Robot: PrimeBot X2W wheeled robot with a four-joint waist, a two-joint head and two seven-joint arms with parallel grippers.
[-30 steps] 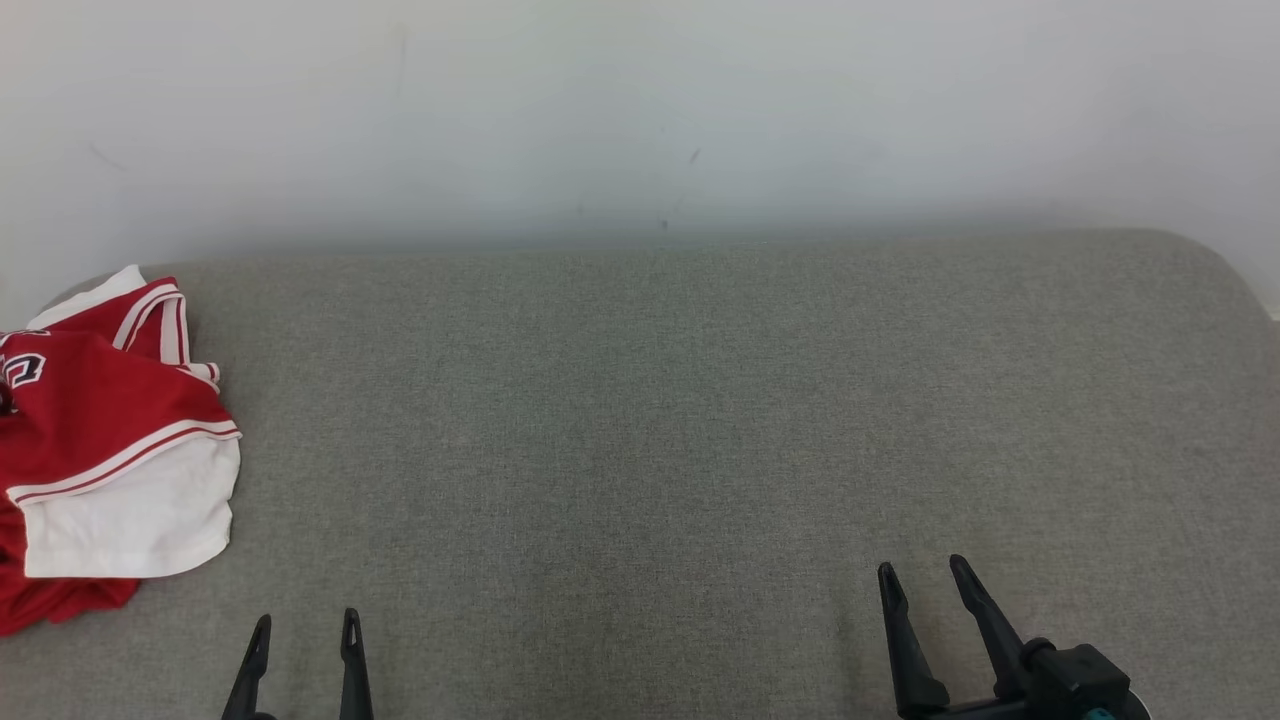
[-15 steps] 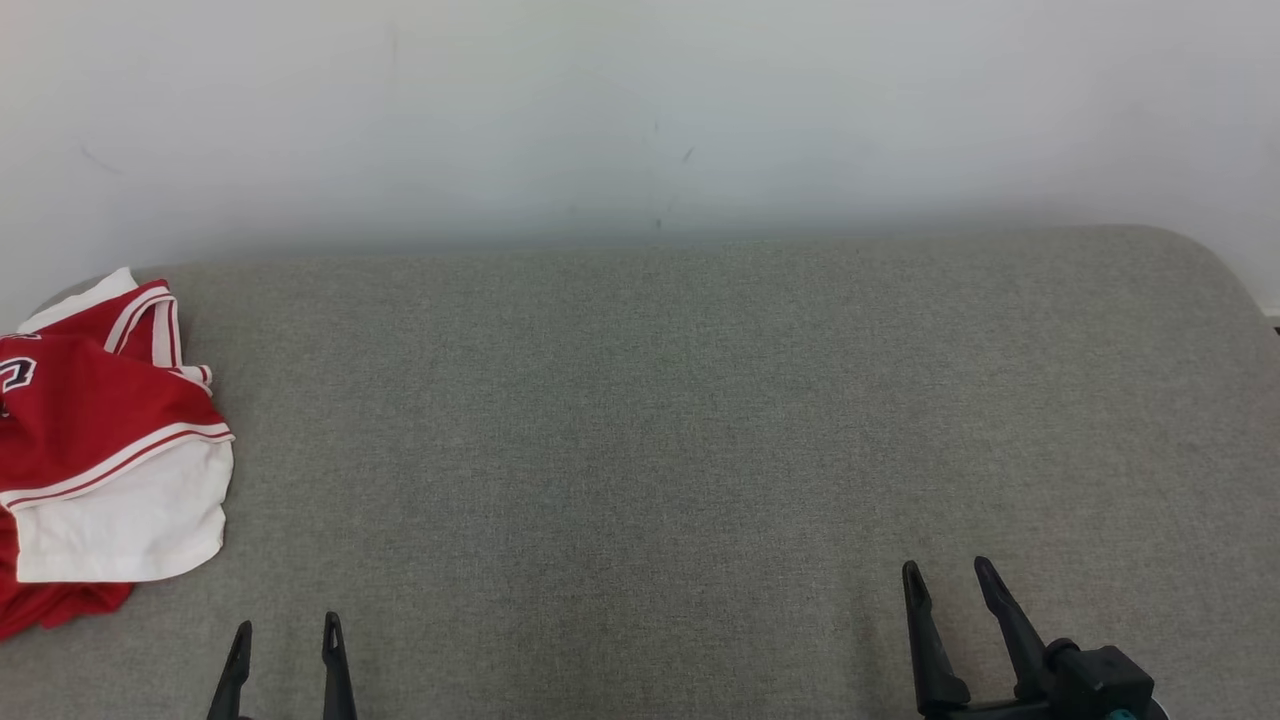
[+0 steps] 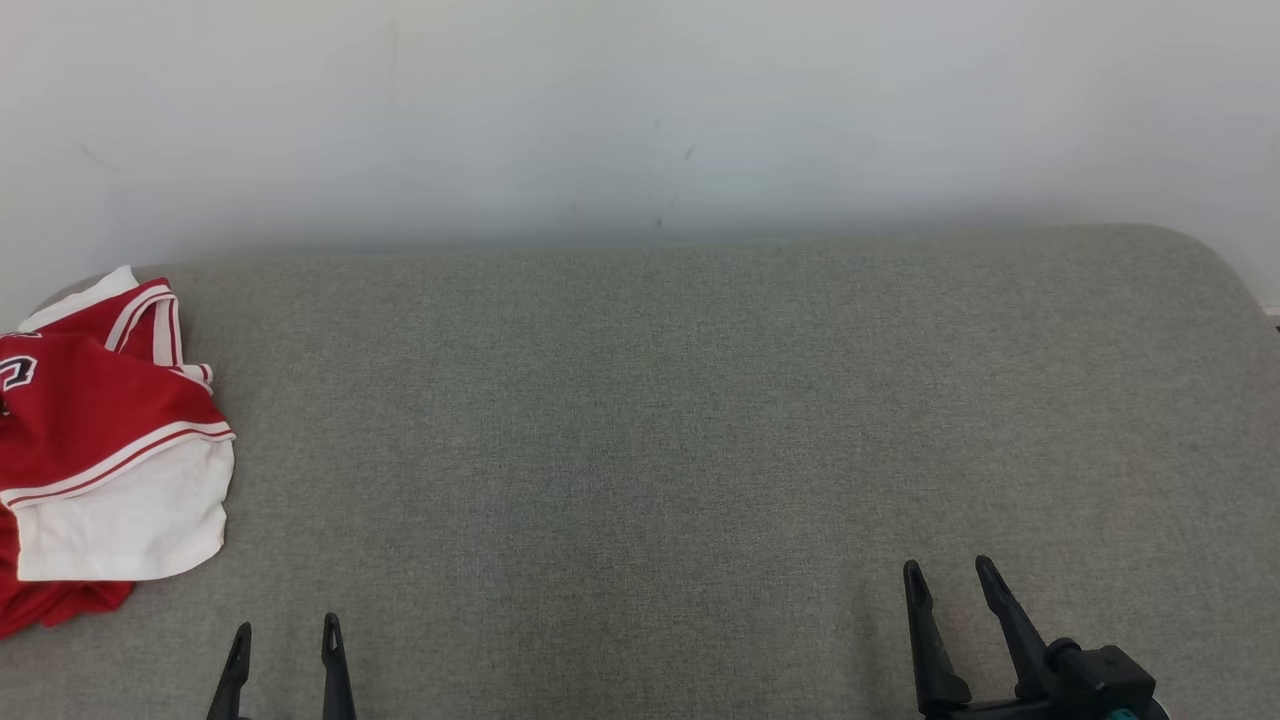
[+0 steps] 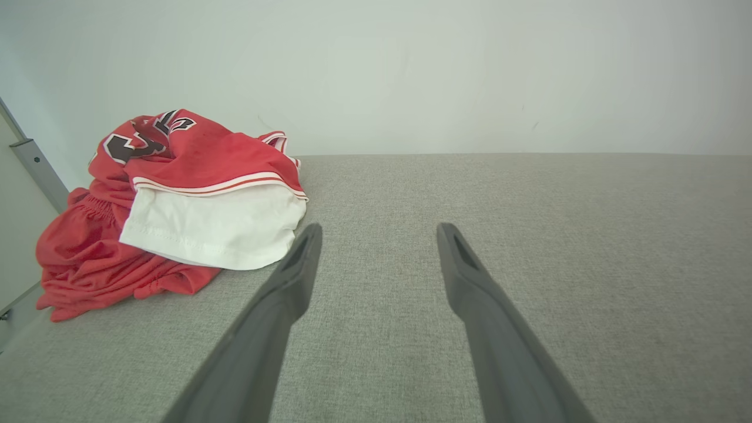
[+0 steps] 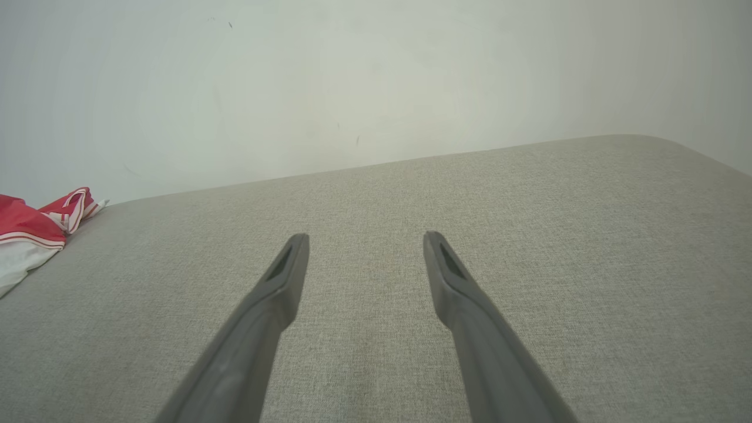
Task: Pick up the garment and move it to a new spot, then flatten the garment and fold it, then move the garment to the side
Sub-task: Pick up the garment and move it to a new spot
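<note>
Garment: the garment (image 3: 100,440) is red with white panels and red-and-white striped trim. It lies in a crumpled heap, unfolded.
Garment position: it sits at the far-left end of the worktop (image 3: 650,420), close to the rear corner. In the head view part of it runs past the left picture edge.
Garment detail: the left wrist view shows a white panel on the near side, red cloth bunched beneath it, and black-and-white lettering on the top fold. The lettering is not legible.
Worktop: it has a grey woven cover and rounded rear corners. The rear edge meets the wall (image 3: 640,110).
Wall: pale and plain, with a few small dark marks.
Left end effector (image 3: 285,632): at the lower left of the head view, jaws apart with nothing between them and fingers pointing toward the wall. It is near the garment, on its right and closer to the robot, with bare cover between the two.
Right end effector (image 3: 948,567): at the lower right of the head view, jaws apart and empty. It is well apart from the garment.
Contact with cover: none for either end effector.
Grey rail (image 4: 35,170): a slanted strip past the worktop's left end, seen in the left wrist view.
</note>
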